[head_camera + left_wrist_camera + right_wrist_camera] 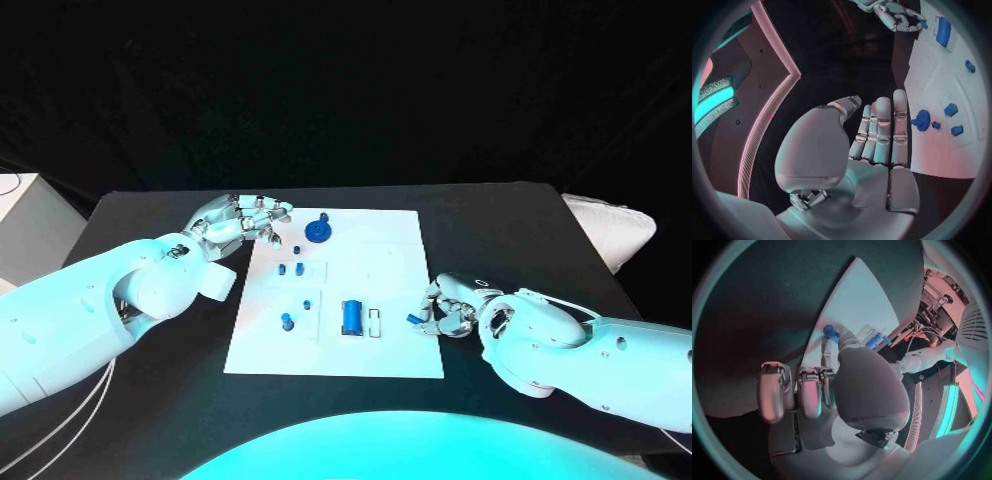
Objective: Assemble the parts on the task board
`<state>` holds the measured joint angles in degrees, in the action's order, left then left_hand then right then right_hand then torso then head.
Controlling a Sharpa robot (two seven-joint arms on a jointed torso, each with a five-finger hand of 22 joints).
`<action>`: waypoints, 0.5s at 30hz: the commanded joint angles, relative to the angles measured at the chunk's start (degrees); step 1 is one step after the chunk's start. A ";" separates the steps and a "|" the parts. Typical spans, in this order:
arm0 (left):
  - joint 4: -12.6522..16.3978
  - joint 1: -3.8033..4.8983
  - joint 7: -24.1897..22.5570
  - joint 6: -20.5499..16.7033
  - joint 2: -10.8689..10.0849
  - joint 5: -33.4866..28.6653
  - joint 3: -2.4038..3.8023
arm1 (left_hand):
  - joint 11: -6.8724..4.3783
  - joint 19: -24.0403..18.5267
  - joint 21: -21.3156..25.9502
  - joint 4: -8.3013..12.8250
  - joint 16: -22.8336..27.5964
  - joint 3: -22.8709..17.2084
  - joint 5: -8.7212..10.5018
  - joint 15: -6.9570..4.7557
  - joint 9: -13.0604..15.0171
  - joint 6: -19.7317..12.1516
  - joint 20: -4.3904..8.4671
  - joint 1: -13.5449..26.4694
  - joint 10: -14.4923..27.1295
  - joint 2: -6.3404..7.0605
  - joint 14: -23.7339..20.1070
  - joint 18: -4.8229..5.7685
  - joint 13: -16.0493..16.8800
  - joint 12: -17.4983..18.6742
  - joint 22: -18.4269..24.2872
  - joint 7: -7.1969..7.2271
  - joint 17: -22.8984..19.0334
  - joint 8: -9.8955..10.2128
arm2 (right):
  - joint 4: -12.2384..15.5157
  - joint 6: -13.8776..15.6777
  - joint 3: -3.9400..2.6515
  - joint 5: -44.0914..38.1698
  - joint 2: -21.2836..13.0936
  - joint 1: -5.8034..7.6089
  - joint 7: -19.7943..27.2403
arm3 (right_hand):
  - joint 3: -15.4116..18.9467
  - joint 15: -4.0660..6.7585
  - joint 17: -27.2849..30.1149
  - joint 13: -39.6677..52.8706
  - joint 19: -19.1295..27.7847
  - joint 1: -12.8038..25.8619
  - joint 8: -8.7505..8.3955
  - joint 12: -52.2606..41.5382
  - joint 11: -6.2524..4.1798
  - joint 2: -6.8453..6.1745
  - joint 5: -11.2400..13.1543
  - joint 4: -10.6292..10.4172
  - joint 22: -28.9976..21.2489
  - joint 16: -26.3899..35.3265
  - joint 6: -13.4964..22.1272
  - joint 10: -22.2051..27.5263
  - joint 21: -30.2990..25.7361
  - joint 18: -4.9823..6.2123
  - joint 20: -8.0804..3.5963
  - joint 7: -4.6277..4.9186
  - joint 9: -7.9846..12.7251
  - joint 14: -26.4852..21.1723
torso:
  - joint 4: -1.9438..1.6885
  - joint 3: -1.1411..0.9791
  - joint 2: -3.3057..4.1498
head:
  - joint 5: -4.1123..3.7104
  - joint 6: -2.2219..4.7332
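Right robot hand pinches blue part; no readable writing.

The task board lies in the middle of the counter, with the left hand just off its far left corner and the right hand at its right edge, pinching a small part. On the board, a round geared part sits near the far edge, two small pieces lie nearer on the left, and a cylinder lies toward the near edge beside a slot.
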<state>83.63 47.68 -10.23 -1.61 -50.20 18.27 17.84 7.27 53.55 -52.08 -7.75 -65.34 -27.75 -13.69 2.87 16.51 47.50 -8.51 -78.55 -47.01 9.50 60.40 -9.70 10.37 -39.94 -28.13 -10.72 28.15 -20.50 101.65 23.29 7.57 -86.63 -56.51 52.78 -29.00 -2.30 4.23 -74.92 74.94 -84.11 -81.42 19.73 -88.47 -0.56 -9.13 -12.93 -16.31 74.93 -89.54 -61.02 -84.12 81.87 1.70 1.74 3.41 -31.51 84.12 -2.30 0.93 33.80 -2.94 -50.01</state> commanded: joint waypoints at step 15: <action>0.54 -0.05 -0.57 1.00 -0.08 0.53 0.03 | -0.17 0.39 0.28 -0.38 0.05 -0.24 -0.02 0.13 -0.10 -0.44 0.00 0.08 0.18 -0.50 -0.38 -0.86 -0.12 -0.40 0.12 -0.07 0.00 -0.34 | -0.65 -5.72 0.43 -7.23 1.36 -0.92 -1.47 | -12.34 -0.10 -15.00 14.11 -4.05 -3.22 -1.81 0.40 0.16 -4.75 -7.26 -0.16 11.81 -0.42 -0.56 -4.96 -0.56 -0.06 0.04 0.58 2.68 5.86 | 0.12 -0.06 -0.04 | 0.05 0.01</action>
<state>83.98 47.66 -10.26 -1.52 -50.32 18.53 17.84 7.26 53.54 -52.08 -7.91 -65.34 -27.91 -13.69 2.87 16.45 47.50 -8.51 -78.55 -47.01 9.50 60.40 -9.69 10.31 -40.15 -28.06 -10.72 28.15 -20.50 101.84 21.34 7.34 -91.13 -55.27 52.66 -28.62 -11.32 4.22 -74.92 74.92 -84.11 -85.99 18.09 -88.25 -0.55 -13.41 -19.84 -19.46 74.92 -89.76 -61.31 -84.12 81.65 1.70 1.75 3.79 -28.83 84.12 -2.20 0.90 33.76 -2.89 -50.01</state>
